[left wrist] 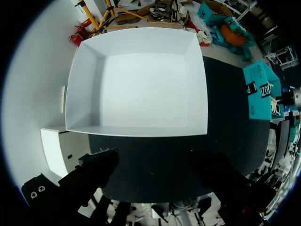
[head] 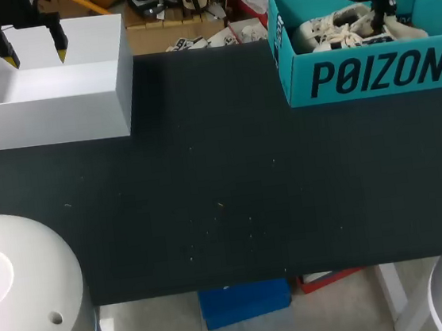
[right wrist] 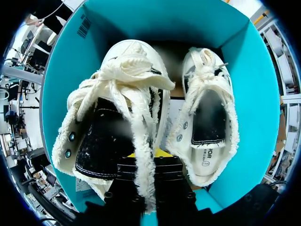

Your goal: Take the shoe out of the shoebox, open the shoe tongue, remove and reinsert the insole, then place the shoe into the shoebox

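Left gripper (head: 34, 52): upper left of the frame, above the white box (head: 47, 113), fingers spread wide, holding nothing. Right gripper (head: 379, 13): upper right, lowered into the teal shoebox (head: 370, 75) on the black table (head: 224, 189). Inside, the shoe (right wrist: 113, 117) lies beside a second shoe (right wrist: 207, 127), its frayed collar at the right gripper. This gripper is closed.

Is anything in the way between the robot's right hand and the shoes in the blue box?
No, nothing visible blocks it. The teal shoebox has no lid on, and the right gripper sits down inside it, right among the two white shoes.
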`<state>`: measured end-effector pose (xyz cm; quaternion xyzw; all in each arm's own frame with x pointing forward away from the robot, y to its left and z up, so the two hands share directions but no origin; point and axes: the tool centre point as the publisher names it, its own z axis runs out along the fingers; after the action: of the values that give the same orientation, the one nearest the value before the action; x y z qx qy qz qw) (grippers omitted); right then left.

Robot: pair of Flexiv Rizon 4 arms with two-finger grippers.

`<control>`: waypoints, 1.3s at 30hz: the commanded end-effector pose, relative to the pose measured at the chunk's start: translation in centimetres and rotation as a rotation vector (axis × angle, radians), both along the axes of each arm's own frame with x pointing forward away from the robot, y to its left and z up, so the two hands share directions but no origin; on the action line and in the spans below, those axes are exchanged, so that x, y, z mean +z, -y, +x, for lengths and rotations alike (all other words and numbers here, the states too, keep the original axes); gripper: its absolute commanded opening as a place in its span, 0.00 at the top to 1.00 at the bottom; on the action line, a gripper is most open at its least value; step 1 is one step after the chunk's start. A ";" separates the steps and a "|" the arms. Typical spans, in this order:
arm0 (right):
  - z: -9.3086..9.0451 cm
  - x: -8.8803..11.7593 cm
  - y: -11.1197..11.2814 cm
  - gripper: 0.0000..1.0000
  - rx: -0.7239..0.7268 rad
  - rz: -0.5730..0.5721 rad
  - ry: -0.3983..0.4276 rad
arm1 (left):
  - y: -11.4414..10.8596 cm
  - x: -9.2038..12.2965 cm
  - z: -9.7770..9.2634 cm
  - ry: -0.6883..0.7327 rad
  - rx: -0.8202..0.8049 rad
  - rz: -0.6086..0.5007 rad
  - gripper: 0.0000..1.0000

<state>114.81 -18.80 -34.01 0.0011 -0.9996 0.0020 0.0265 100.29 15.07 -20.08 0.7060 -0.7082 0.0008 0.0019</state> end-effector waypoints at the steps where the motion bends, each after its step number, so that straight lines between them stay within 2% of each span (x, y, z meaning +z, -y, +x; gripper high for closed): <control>1: -0.2 3.0 0.4 1.00 0.004 -0.006 -0.004 | 0.1 0.1 -0.1 -0.002 0.002 0.003 0.00; 12: 0.2 8.2 0.8 1.00 -0.009 -0.027 0.010 | 0.1 0.1 -0.1 -0.002 0.002 0.003 0.00; 24: -0.8 13.5 -0.6 1.00 -0.010 -0.069 0.022 | 0.1 0.1 -0.1 -0.002 0.002 0.003 0.00; 33: -2.7 15.9 -3.6 1.00 -0.028 -0.097 0.035 | 0.1 0.1 -0.1 -0.002 0.002 0.003 0.00; 39: -5.2 16.4 -7.3 1.00 -0.055 -0.106 0.047 | 0.1 0.1 -0.1 -0.002 0.002 0.003 0.00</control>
<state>111.63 -12.71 -18.08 -0.0264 -0.9985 0.0428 0.0235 100.29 15.08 -20.08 0.7061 -0.7081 0.0008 0.0019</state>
